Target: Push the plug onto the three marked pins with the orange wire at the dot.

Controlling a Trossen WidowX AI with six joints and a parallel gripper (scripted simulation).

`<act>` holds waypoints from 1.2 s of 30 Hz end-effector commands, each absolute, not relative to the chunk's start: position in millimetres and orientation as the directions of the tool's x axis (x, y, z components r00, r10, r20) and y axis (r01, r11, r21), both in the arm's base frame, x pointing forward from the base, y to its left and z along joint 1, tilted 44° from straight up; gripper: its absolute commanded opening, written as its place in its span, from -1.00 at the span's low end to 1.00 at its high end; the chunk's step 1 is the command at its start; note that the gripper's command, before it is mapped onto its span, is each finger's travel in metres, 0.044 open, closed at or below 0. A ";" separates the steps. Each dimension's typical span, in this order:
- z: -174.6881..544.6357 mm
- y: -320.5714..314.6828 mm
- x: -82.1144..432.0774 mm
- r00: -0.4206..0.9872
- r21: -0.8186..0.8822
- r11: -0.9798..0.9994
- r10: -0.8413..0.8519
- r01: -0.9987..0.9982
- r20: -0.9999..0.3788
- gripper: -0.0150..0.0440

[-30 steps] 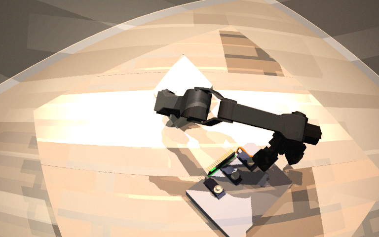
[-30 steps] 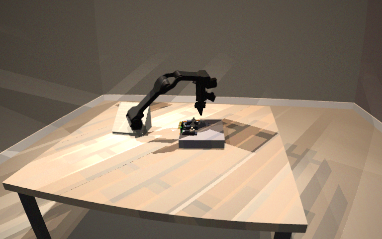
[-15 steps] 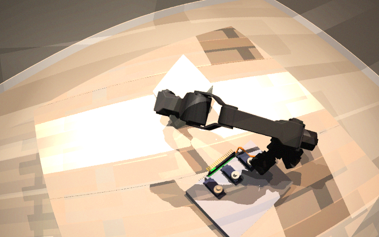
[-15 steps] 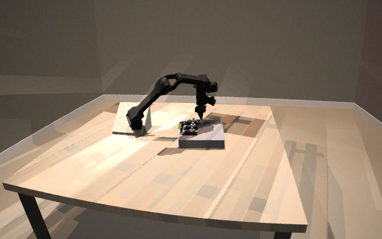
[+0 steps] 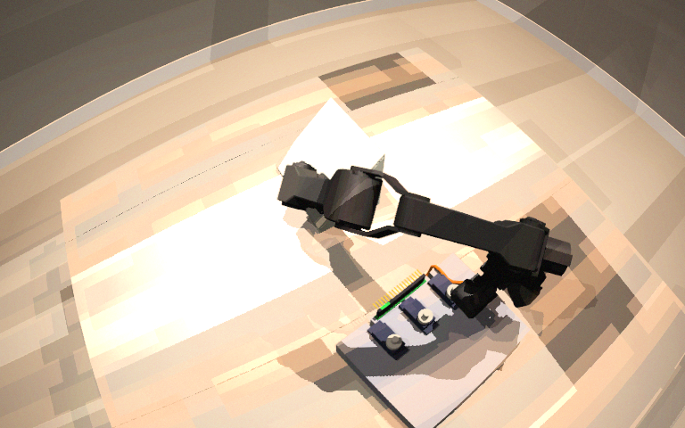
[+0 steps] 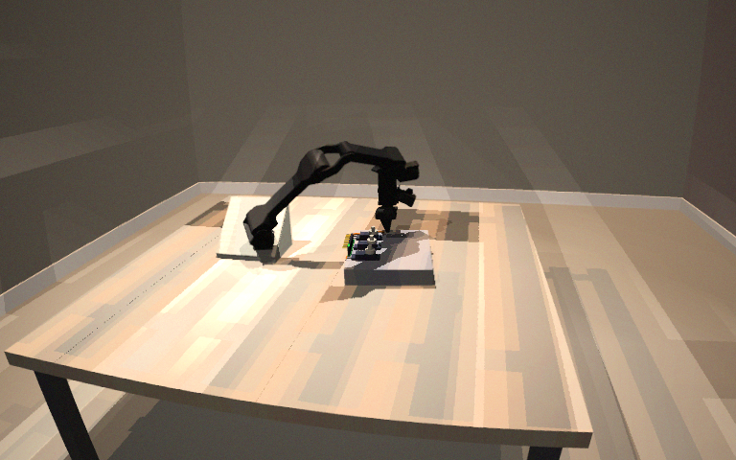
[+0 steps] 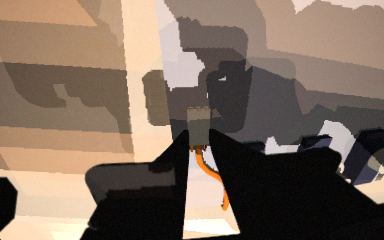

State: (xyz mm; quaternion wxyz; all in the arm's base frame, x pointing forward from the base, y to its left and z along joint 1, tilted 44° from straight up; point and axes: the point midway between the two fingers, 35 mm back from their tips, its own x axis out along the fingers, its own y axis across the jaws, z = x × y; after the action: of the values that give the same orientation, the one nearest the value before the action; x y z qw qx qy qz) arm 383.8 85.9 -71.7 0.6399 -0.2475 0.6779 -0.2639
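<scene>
My gripper (image 7: 198, 133) (image 6: 386, 229) points down at the back of the pale block (image 5: 441, 401) (image 6: 388, 277). It is shut on the plug (image 7: 198, 120), which sticks out ahead of the fingertips in the wrist view. The orange lead (image 7: 225, 197) (image 5: 452, 281) runs from the plug's rear to the servo (image 5: 437, 283) nearest the gripper. The row of gold pins (image 5: 397, 288) (image 6: 347, 241) sticks out from the block's side towards the arm's base, well away from the plug. A green patch (image 5: 384, 307) shows at one end of the row. The dot and the plug's holes cannot be made out. The gripper hides the plug in the top view.
Two more dark servos (image 5: 412, 308) (image 5: 383, 333) with pale round horns stand on the block beside the pin row. A white wedge-shaped panel (image 5: 326, 133) (image 6: 230, 228) stands behind the arm's base. The wooden table (image 6: 279, 365) lies under everything, and the arm's shadow falls across the block.
</scene>
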 end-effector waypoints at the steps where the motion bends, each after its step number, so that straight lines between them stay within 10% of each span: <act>1: -69.8 86.9 383.8 -0.061 -0.677 0.736 -0.676 -0.002 -0.734 -0.49; 36: 30.4 92.2 346.4 -0.064 -0.677 0.736 -0.677 -0.018 -0.733 -0.49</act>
State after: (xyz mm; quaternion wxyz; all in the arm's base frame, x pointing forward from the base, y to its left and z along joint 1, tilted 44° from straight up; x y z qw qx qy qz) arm 355.5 99.3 22.0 0.6378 -0.2510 0.6798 -0.2610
